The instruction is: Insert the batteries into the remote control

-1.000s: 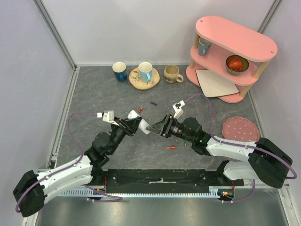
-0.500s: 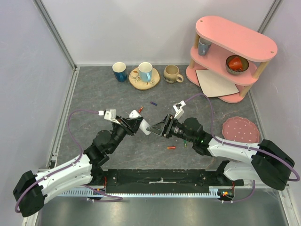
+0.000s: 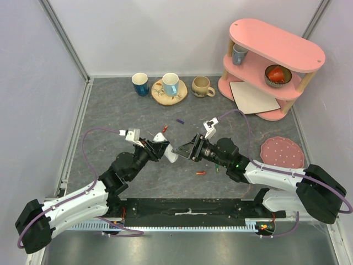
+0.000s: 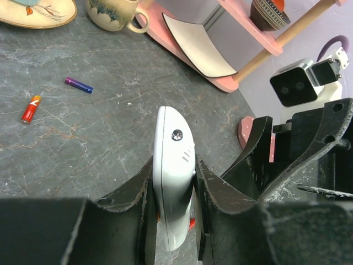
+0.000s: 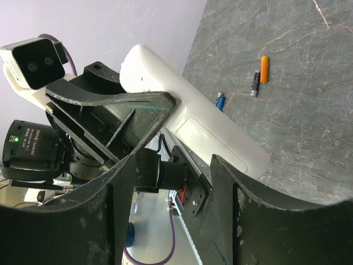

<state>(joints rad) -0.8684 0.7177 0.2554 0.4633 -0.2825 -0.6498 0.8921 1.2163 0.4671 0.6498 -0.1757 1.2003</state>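
Now the left claw [image 4: 174, 171], clamping the remote [image 4: 172, 138], has edged toward the open, empty right claw [image 5: 174, 165] mid-frame; battery cover reachable.

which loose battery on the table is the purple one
The purple battery, the loose one highest up in the top view. One red-orange battery lies just left of it; another red-orange battery lies much lower down.

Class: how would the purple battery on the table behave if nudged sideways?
The purple battery is a slim cylinder lying on its side, so it would probably roll. The table looks flat and smooth, so little would likely stop it. Far smaller than the mug, it is probably light.
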